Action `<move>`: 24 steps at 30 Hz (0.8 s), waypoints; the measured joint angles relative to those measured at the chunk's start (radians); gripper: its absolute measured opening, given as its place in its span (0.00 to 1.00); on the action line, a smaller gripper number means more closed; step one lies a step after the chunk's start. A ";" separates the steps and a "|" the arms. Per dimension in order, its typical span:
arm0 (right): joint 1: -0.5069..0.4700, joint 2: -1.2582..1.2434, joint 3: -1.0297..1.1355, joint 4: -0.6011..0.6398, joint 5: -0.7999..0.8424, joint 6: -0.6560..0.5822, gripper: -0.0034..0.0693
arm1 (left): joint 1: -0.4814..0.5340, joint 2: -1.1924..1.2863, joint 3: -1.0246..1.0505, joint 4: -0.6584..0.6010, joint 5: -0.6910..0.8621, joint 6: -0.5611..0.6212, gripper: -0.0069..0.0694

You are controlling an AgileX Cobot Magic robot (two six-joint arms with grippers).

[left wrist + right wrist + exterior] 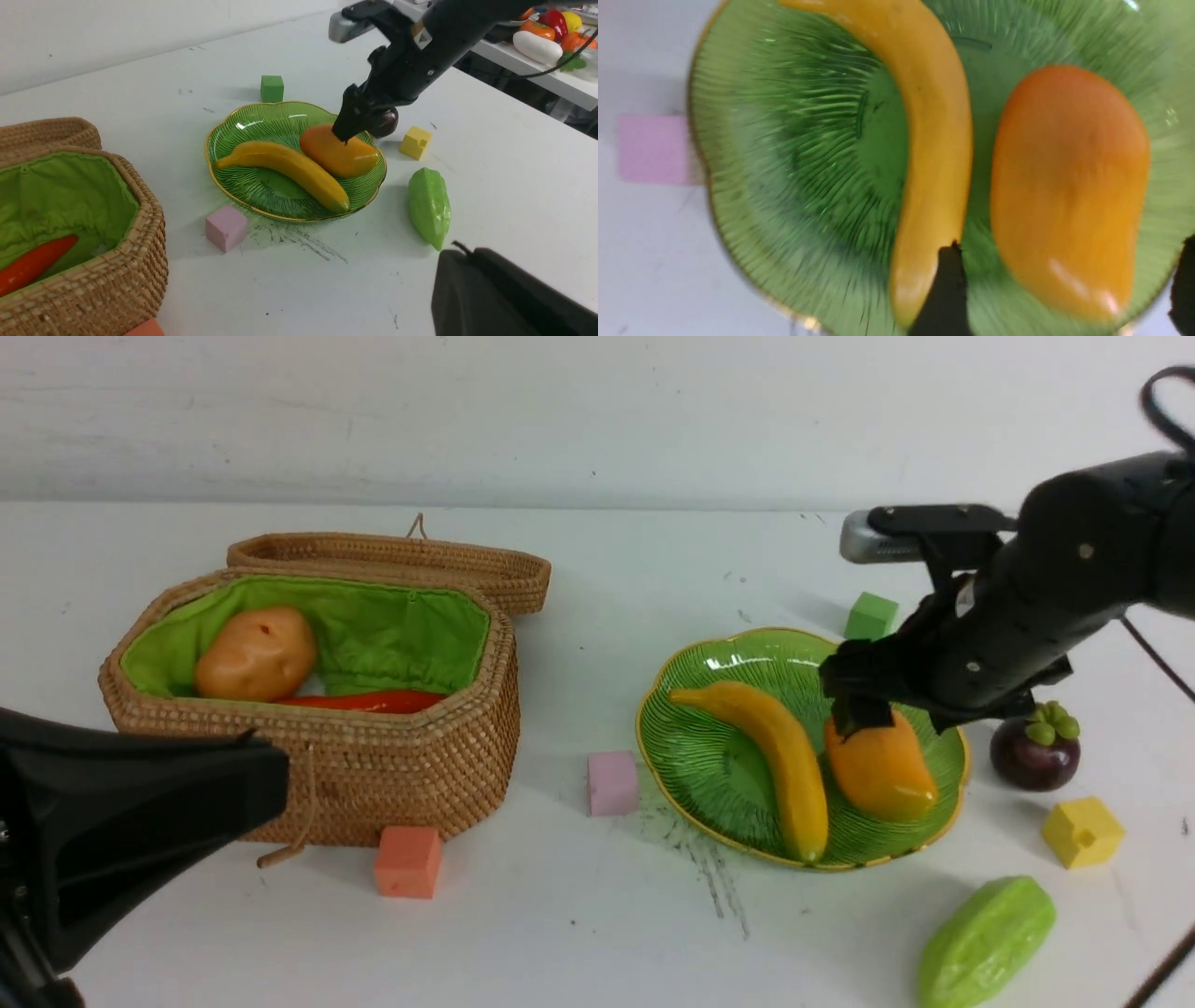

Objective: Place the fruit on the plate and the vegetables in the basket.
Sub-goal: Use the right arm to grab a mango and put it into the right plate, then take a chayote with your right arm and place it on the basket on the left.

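Front view forward across table point(560, 933), left wrist oblique and distant, right wrist close over shared plate point(784, 154)

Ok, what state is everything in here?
Tan woven wicker basket: lid open.
Long yellow banana: lying on green ribbed glass plate.
Orange-yellow mango: on plate, beside banana.
Round dark purple mangosteen: on white table, off plate.
Tan potato: in basket.
Red chili pepper: in basket.
Right gripper: open, straddling mango.
Left gripper: shut.
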 joint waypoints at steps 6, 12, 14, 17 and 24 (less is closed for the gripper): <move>0.000 -0.202 0.048 -0.005 0.280 0.046 0.39 | 0.000 0.000 0.000 0.000 0.009 0.000 0.08; 0.000 -0.332 0.303 -0.034 0.273 0.285 0.21 | 0.000 0.000 0.000 0.000 0.016 0.000 0.08; 0.000 -0.327 0.374 -0.034 0.201 0.358 0.29 | 0.000 0.000 0.000 0.000 0.017 0.000 0.08; 0.000 -0.283 0.428 -0.034 0.088 0.431 0.53 | 0.000 0.000 0.000 -0.007 0.017 0.000 0.08; 0.000 -0.134 0.433 -0.069 -0.089 0.501 0.95 | 0.000 0.000 0.000 -0.015 0.027 0.000 0.08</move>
